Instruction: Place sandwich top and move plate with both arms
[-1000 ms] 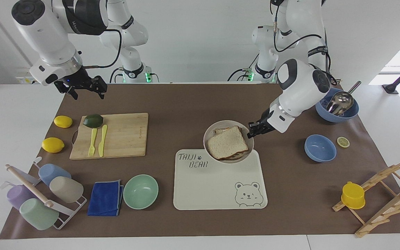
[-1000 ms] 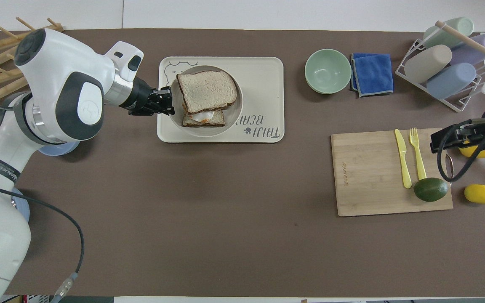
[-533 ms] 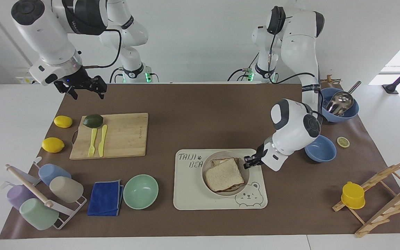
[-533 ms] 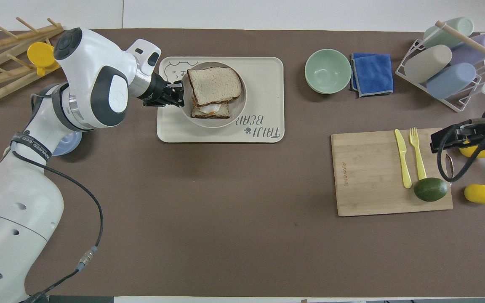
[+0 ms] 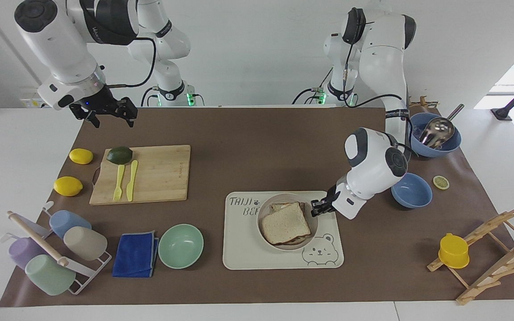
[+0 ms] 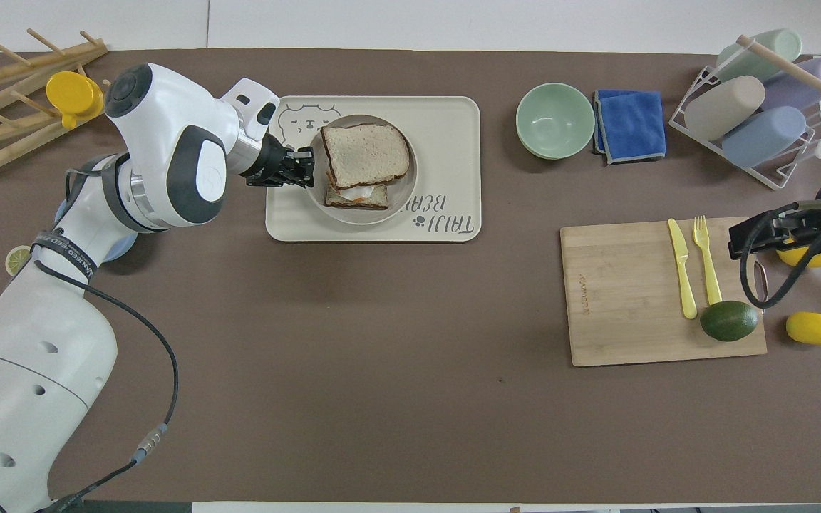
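The plate point(image 5: 260, 220) sits on the cream bear-printed tray point(image 5: 248, 249), beside the bear drawing. It holds a sandwich. The sandwich top point(image 5: 286, 222) lies on a lower slice, offset from it, so that some egg shows in the overhead view point(image 6: 353, 194). My left gripper point(image 5: 316, 207) is shut on the plate's rim on the side toward the left arm's end of the table; it also shows in the overhead view point(image 6: 303, 165). My right gripper point(image 5: 110, 118) waits open and empty in the air at the cutting board's end of the table.
A mint green bowl point(image 5: 180, 245) and a blue cloth point(image 5: 135, 254) lie beside the tray. A cutting board point(image 5: 159, 174) holds an avocado, a fork and a knife, with two lemons beside it. Two blue bowls point(image 5: 411, 190), a cup rack point(image 5: 56, 249) and a wooden rack point(image 5: 498, 249) stand at the table's ends.
My left gripper has lowered the plate with the sandwich onto the tray, beside the bear drawing. The right arm has not moved.
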Motion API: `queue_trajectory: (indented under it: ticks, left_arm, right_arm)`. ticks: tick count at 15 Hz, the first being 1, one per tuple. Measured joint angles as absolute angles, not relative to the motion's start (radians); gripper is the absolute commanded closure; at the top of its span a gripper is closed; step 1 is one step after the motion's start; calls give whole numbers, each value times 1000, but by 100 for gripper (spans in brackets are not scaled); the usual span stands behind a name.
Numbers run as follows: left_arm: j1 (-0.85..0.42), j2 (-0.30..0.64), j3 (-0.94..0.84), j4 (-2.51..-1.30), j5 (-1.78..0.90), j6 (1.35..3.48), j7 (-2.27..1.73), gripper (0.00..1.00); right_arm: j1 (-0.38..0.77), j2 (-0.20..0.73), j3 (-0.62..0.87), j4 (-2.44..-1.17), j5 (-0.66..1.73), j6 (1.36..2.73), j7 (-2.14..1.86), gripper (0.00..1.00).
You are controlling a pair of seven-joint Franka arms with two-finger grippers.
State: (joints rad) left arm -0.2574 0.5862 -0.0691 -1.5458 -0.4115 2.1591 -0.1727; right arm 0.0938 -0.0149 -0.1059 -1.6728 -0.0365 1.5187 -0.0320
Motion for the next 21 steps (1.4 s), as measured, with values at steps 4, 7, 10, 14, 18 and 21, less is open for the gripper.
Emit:
queue_trajectory:
  ticks: [4, 7, 10, 14, 18, 21]
  left_arm:
    - [-257, 586, -69, -1551, -411, 2164, -154, 73]
    - [-257, 582, -69, -1551, -411, 2164, -150, 16]
    - [-254, 577, -67, -1549, -396, 2161, -146, 0]
    - [-195, 565, -58, -1479, -307, 2063, -145, 0]
    - [-108, 466, -52, -1432, -239, 1967, -141, 0]
    - [-87, 352, -25, -1430, -194, 1850, -141, 0]
  right_arm:
    - [94, -15, -106, -1673, -36, 1519, -32, 0]
    - [94, -15, -106, -1673, -36, 1519, -32, 0]
    - [94, -15, -106, -1673, -36, 1519, -32, 0]
    - [94, -15, -106, -1673, -36, 1519, -32, 0]
    - [94, -15, -106, -1673, -36, 1519, -32, 0]
    - [94, -15, -106, -1673, -36, 1519, -32, 0]
